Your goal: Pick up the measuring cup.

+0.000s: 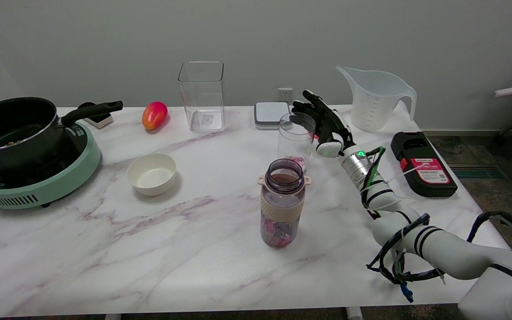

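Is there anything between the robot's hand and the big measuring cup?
No. In the head view only bare marble table lies between the right hand and the measuring cup. The hand's fingers are spread, holding nothing.

The desk (pixel 105 249) is white marble veined in dull purple-grey. On it, a black pot (pixel 14 129) sits on a mint-green cooker (pixel 60 178); right of the pot lie a red-and-orange mango (pixel 154 115) and a cream bowl (pixel 151 173). The measuring cup (pixel 376 100) is translucent white, the robot hand (pixel 325 122) black and white.
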Action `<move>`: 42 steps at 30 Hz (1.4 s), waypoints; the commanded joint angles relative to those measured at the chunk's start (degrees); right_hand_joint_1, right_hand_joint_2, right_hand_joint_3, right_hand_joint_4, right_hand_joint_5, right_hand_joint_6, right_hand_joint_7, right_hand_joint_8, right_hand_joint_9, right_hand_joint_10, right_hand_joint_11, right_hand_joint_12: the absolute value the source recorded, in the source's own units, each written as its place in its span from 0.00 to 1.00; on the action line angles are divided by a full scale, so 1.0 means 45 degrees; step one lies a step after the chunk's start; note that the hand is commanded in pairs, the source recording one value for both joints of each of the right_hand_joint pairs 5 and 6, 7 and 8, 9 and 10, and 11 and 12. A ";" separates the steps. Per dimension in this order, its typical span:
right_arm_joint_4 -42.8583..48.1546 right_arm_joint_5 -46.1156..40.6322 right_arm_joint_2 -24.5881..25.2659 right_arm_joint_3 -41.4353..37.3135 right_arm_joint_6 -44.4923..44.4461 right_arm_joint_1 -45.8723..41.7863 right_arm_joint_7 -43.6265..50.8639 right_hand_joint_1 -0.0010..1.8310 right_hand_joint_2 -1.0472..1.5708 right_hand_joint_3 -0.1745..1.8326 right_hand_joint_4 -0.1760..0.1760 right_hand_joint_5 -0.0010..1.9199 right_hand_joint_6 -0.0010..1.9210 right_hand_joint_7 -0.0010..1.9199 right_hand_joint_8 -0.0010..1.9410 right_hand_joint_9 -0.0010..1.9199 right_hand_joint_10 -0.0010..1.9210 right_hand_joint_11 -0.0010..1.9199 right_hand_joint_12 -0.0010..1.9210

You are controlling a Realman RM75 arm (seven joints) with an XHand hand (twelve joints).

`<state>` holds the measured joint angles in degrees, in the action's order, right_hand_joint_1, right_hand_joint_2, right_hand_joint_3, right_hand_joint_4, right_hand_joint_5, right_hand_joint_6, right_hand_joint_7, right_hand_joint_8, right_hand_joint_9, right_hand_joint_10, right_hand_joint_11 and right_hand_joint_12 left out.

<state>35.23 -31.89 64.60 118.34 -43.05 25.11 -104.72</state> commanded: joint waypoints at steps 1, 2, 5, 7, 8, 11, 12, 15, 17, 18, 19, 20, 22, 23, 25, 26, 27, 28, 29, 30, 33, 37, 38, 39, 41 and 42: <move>-0.0002 0.0119 0.0183 0.0041 -0.0015 -0.0284 0.0024 0.73 0.04 0.55 0.50 0.10 0.10 0.23 0.22 0.23 0.23 0.27 0.27; -0.0002 0.0119 0.0183 0.0041 -0.0021 -0.0303 0.0024 0.73 0.05 0.54 0.50 0.10 0.10 0.23 0.23 0.23 0.23 0.27 0.27; -0.0002 0.0119 0.0183 0.0035 -0.0038 -0.0378 0.0024 0.74 0.06 0.52 0.50 0.10 0.10 0.23 0.23 0.23 0.23 0.27 0.27; -0.0002 0.0119 0.0183 0.0023 -0.0050 -0.0427 0.0024 0.75 0.07 0.51 0.50 0.11 0.11 0.24 0.23 0.24 0.23 0.28 0.28; -0.0002 0.0119 0.0183 0.0023 -0.0050 -0.0452 0.0024 0.75 0.08 0.51 0.50 0.11 0.11 0.24 0.24 0.24 0.24 0.28 0.28; 0.0004 0.0119 0.0183 0.0041 -0.0050 -0.0497 0.0030 0.75 0.09 0.52 0.50 0.12 0.12 0.25 0.24 0.24 0.24 0.29 0.29; 0.0016 0.0119 0.0183 0.0041 -0.0050 -0.0509 0.0042 0.76 0.09 0.52 0.50 0.12 0.12 0.25 0.25 0.24 0.24 0.29 0.29; 0.0016 0.0119 0.0183 0.0041 -0.0050 -0.0509 0.0042 0.76 0.11 0.50 0.50 0.13 0.13 0.25 0.25 0.24 0.24 0.30 0.30; 0.0016 0.0119 0.0183 0.0041 -0.0050 -0.0509 0.0042 0.77 0.12 0.49 0.50 0.13 0.13 0.26 0.25 0.25 0.24 0.30 0.30; 0.0016 0.0119 0.0183 0.0041 -0.0050 -0.0509 0.0042 0.77 0.13 0.49 0.50 0.13 0.13 0.26 0.25 0.25 0.25 0.30 0.30; 0.0016 0.0119 0.0183 0.0041 -0.0050 -0.0509 0.0042 0.78 0.15 0.49 0.50 0.14 0.14 0.26 0.26 0.25 0.25 0.31 0.31; 0.0016 0.0119 0.0183 0.0041 -0.0044 -0.0515 0.0055 0.78 0.16 0.50 0.50 0.14 0.14 0.26 0.26 0.25 0.25 0.31 0.31; 0.0016 0.0119 0.0183 0.0041 -0.0032 -0.0527 0.0169 0.78 0.17 0.49 0.50 0.14 0.14 0.26 0.26 0.26 0.26 0.31 0.31; 0.0016 0.0119 0.0183 0.0041 -0.0032 -0.0534 0.0250 0.78 0.17 0.50 0.50 0.14 0.14 0.27 0.26 0.26 0.26 0.32 0.32; 0.0022 0.0119 0.0183 0.0041 -0.0032 -0.0545 0.0327 0.78 0.18 0.51 0.50 0.15 0.15 0.27 0.26 0.26 0.26 0.32 0.32; 0.0034 0.0119 0.0183 0.0041 -0.0026 -0.0545 0.0361 0.78 0.18 0.53 0.50 0.15 0.15 0.27 0.27 0.26 0.26 0.33 0.32; 0.0034 0.0119 0.0183 0.0046 -0.0015 -0.0545 0.0362 0.78 0.18 0.53 0.50 0.15 0.15 0.27 0.27 0.26 0.26 0.33 0.33; 0.0034 0.0119 0.0183 0.0058 -0.0015 -0.0545 0.0362 0.78 0.17 0.54 0.50 0.15 0.15 0.27 0.27 0.26 0.26 0.33 0.33; 0.0034 0.0119 0.0183 0.0058 -0.0015 -0.0545 0.0362 0.78 0.17 0.55 0.50 0.15 0.15 0.27 0.27 0.26 0.26 0.33 0.33; 0.0034 0.0119 0.0183 0.0058 -0.0015 -0.0545 0.0362 0.78 0.17 0.56 0.50 0.15 0.15 0.27 0.27 0.27 0.26 0.34 0.34; 0.0034 0.0126 0.0183 0.0076 0.0027 -0.0562 0.0362 0.78 0.16 0.58 0.50 0.16 0.16 0.27 0.27 0.27 0.27 0.35 0.35; 0.0034 0.0309 0.0200 0.0076 0.0039 -0.0538 0.0362 0.78 0.14 0.60 0.50 0.15 0.15 0.27 0.27 0.27 0.27 0.35 0.35; 0.0034 0.0351 0.0207 0.0076 0.0045 -0.0527 0.0362 0.78 0.13 0.60 0.50 0.15 0.15 0.27 0.27 0.27 0.27 0.35 0.35; 0.0034 0.0392 0.0218 0.0076 0.0056 -0.0520 0.0362 0.78 0.13 0.59 0.50 0.15 0.15 0.27 0.27 0.28 0.27 0.35 0.35; 0.0016 0.0403 0.0242 0.0076 0.0074 -0.0509 0.0362 0.78 0.12 0.59 0.50 0.15 0.15 0.27 0.27 0.27 0.27 0.35 0.35; 0.0010 0.0403 0.0254 0.0076 0.0074 -0.0509 0.0362 0.78 0.12 0.59 0.50 0.15 0.15 0.27 0.27 0.27 0.27 0.35 0.35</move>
<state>35.30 -31.12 65.40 118.60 -43.09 22.81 -103.46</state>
